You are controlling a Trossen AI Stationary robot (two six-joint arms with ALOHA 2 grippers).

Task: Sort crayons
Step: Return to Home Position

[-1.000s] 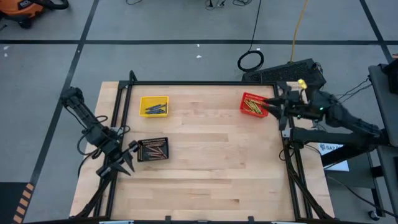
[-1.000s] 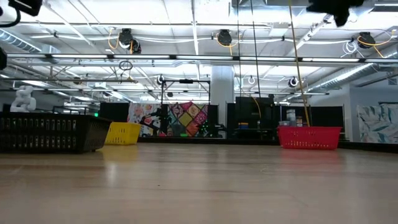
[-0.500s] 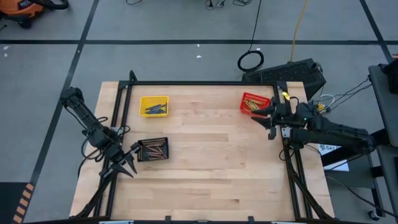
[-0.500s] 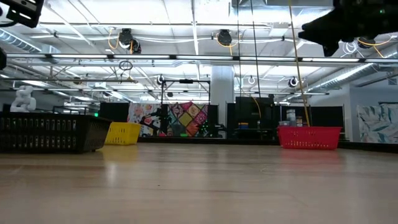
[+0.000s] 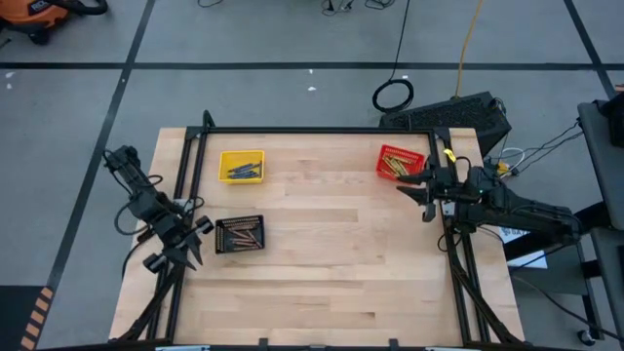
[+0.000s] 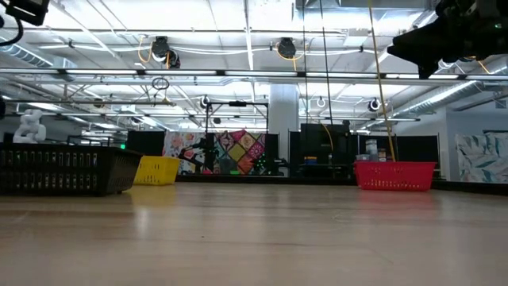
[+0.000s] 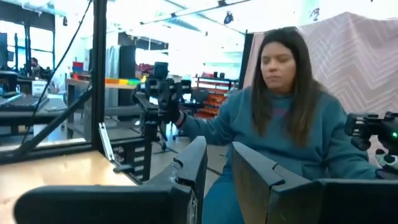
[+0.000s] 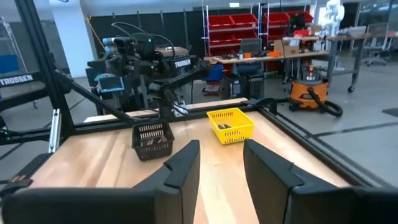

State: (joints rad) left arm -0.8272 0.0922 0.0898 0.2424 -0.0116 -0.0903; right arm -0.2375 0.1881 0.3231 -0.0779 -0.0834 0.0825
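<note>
Clock set on the view from above, with the far edge of the tabletop [image 5: 331, 278] at 12.

Left end effector [image 7: 218, 149]: the fingers are parted by a narrow gap, with nothing between them. It hangs over the tabletop's 9 o'clock edge. It is just beside the black basket [image 5: 239, 219], on that basket's 8 o'clock side, and not touching it. Past its fingers the wrist camera looks off the tabletop at a seated person [image 7: 283, 124] in a teal top.

Right end effector [image 8: 221, 144]: the fingers are parted and empty. It is held above the tabletop near the edge between 2 and 3 o'clock. It sits at about 5 o'clock from the red basket [image 5: 390, 150] and is apart from it. It points across the tabletop toward 9 o'clock. From the table-height camera it shows high up, well off the wood.

Crayons: every one I can see lies inside a basket.
- Blue crayons [image 5: 242, 173] lie in the yellow basket [image 5: 241, 153], at about 10 to 11 o'clock on the tabletop.
- Yellow-green crayons [image 5: 398, 168] lie in the red basket, at about 1 to 2 o'clock, close to the right edge.
- Brown crayons [image 5: 242, 237] lie side by side in the black basket, at 9 o'clock.

I cannot tell the counts. The yellow basket stands at 12 o'clock from the black one, with a gap between them. The red basket is well apart from both.
</note>
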